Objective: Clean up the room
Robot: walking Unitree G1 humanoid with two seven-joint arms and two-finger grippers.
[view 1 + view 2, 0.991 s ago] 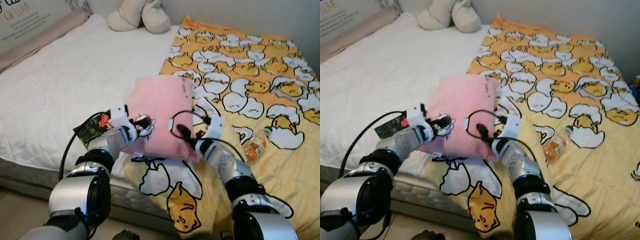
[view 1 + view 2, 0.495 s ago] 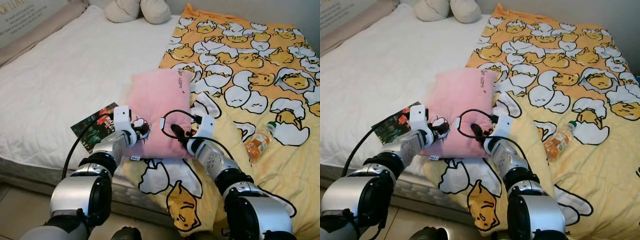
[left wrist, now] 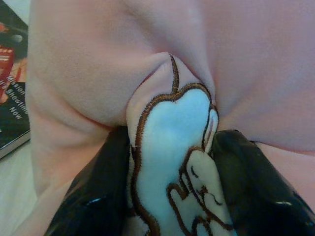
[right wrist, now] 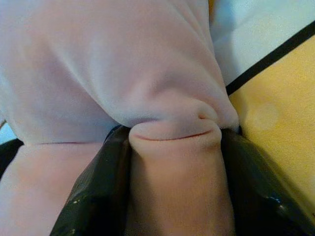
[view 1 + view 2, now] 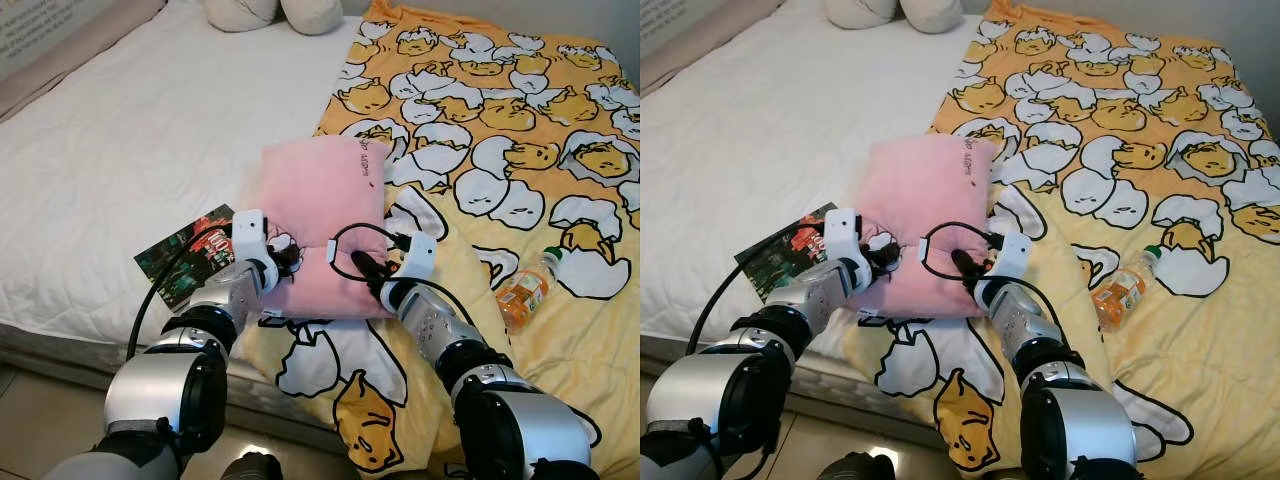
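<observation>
Lying on bed (image 5: 120, 170) at edge of yellow egg-print blanket (image 5: 520, 120): pink pillow (image 5: 320, 215), left gripper (image 5: 283, 250) & right gripper (image 5: 360, 265) at its near corners.
L wrist: fingers (image 3: 93, 196) clamped on pillow's embroidered patch.
R wrist: fingers (image 4: 93, 191) pinching a pink fold.

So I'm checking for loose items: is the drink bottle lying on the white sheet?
No, the bottle lies on the yellow egg-print blanket, right of the pink pillow.

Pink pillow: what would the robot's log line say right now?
left gripper: pinching pink pillow | right gripper: pinching its near edge | pillow: on bed
</observation>
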